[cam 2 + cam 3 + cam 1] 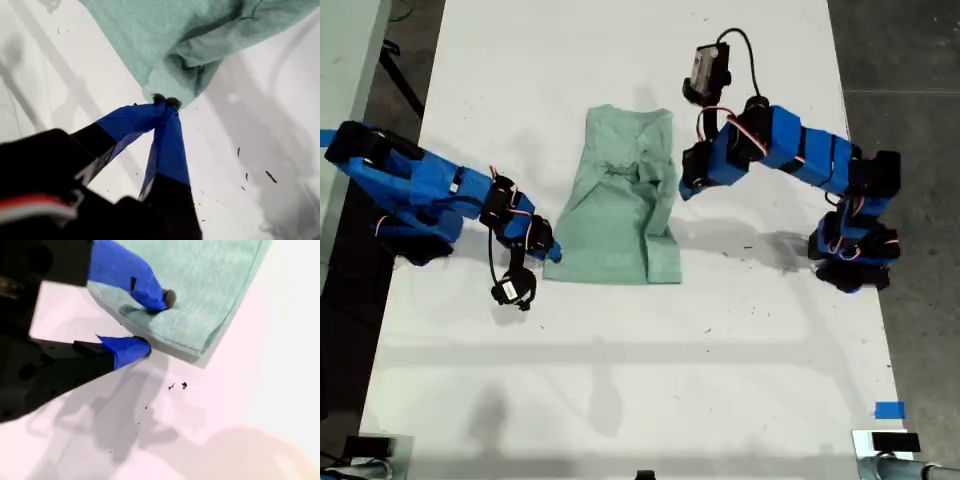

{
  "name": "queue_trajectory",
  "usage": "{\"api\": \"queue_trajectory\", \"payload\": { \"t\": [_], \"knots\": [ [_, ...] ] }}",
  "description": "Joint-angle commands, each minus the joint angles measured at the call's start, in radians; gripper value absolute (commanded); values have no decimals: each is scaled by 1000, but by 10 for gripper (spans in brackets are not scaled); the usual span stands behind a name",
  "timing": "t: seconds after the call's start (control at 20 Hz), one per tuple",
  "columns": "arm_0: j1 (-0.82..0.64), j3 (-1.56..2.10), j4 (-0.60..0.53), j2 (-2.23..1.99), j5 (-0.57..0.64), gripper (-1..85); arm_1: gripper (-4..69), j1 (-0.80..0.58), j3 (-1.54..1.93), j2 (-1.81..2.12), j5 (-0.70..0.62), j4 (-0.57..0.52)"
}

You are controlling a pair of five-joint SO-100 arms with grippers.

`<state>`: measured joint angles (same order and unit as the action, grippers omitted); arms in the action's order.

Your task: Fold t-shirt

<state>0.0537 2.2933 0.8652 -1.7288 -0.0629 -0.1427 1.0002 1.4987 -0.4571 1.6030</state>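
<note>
The t-shirt [620,200], soft and light, lies half-folded mid-surface. My first gripper [165,102] holds its corner with closed jaws; my second gripper [152,325] has narrow-open jaws astride the hem.
</note>
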Motion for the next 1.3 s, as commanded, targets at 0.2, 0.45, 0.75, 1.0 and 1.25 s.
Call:
{"api": "queue_trajectory", "payload": {
  "t": [0.2,0.45,0.75,1.0,1.25],
  "knots": [
    [-17,-86,175,-51,-25,0,-15,-3,15,77,-2,-25],
    [-104,-117,499,-281,-8,0,-15,-5,28,77,0,-32],
    [-69,-508,575,2,5,0,-15,-5,32,77,8,-34],
    [-25,-867,568,287,63,0,-15,-2,37,77,12,-34],
    [28,-1193,552,729,106,0,-15,2,60,94,17,-34]
  ]
}}
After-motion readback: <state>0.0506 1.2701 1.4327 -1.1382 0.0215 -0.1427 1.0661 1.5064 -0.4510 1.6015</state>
